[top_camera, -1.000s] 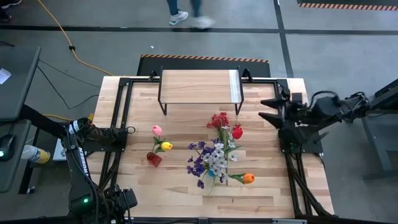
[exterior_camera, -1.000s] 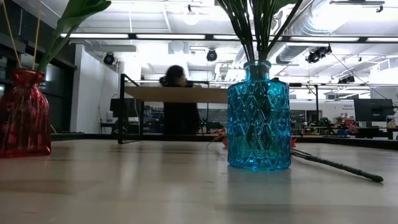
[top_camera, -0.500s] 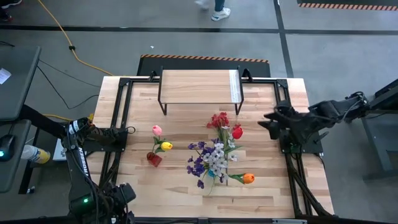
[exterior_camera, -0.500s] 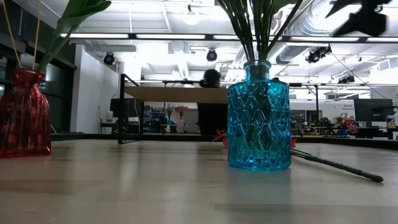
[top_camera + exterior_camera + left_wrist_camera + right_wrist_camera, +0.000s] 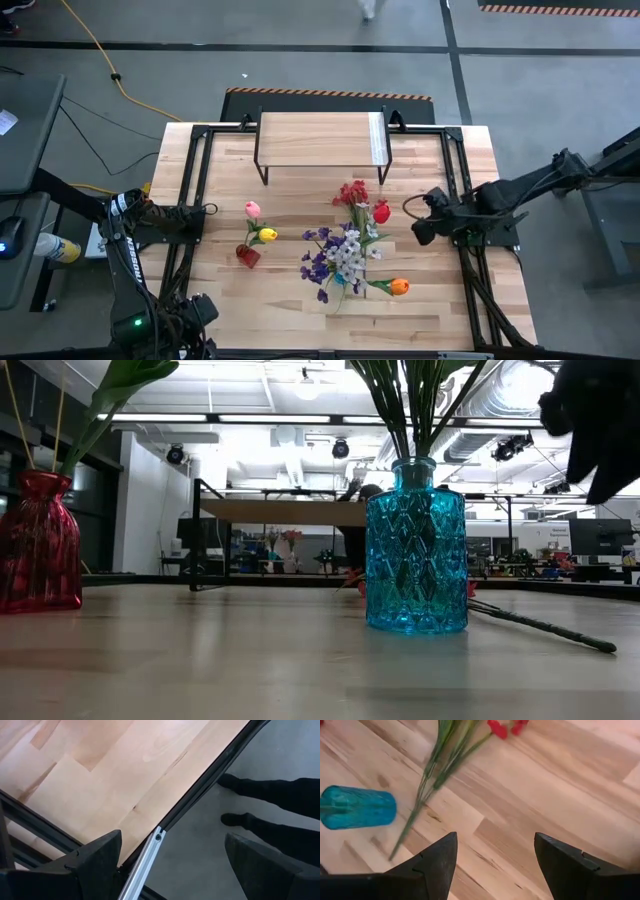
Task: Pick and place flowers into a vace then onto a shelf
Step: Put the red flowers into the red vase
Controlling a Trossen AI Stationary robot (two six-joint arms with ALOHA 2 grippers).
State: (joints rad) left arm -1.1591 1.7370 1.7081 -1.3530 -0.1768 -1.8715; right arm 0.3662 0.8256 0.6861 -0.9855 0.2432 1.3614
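Observation:
A blue glass vase (image 5: 340, 284) (image 5: 416, 547) stands upright on the table and holds purple and whitish sprays (image 5: 335, 255) and an orange tulip (image 5: 400, 287). A red cluster (image 5: 350, 193) (image 5: 507, 727) lies flat on the wood, its green stems (image 5: 427, 787) running past the vase (image 5: 357, 807). A red tulip (image 5: 381, 211) shows beside it. A red vase (image 5: 247, 255) holds pink and yellow tulips. The shelf (image 5: 320, 140) stands at the far edge. My right gripper (image 5: 420, 228) (image 5: 495, 865) hovers open, right of the flowers. My left gripper (image 5: 170, 870) is open at the near left corner.
Black frame rails (image 5: 195, 200) run along both sides of the table. There is bare wood (image 5: 430, 300) to the right of the blue vase and in front of the shelf. A person's dark legs (image 5: 280, 795) stand on the floor by the near left corner.
My right arm has swung from beside the right rail toward the table's near edge and left, coming in toward the red flowers and dropping into the low view at upper right. A person beyond the far edge has walked to the right. The flowers and vases have stayed put.

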